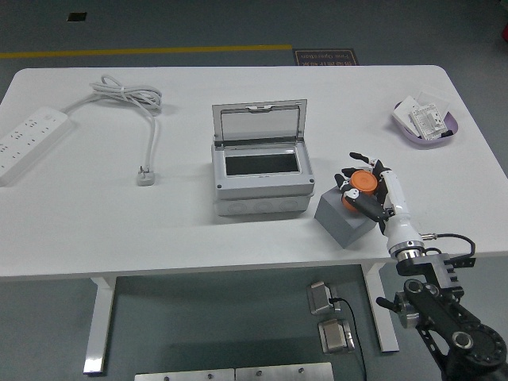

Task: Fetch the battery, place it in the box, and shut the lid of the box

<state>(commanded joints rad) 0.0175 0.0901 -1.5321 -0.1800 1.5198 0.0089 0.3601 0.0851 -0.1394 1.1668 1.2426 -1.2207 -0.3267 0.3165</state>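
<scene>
A grey box (260, 178) stands mid-table with its clear lid (259, 124) raised upright and its dark inside showing. To its right a grey block (341, 221) rests near the table's front edge. Over that block my right hand (361, 189) has its fingers curled around an orange battery (364, 183). The right arm comes up from the lower right corner. My left arm does not show.
A white power strip (28, 141) with its coiled cord and plug (145, 176) lies at the left. A purple tray (426, 123) holding white packets sits at the far right. The table's near edge (198, 267) runs just below the box.
</scene>
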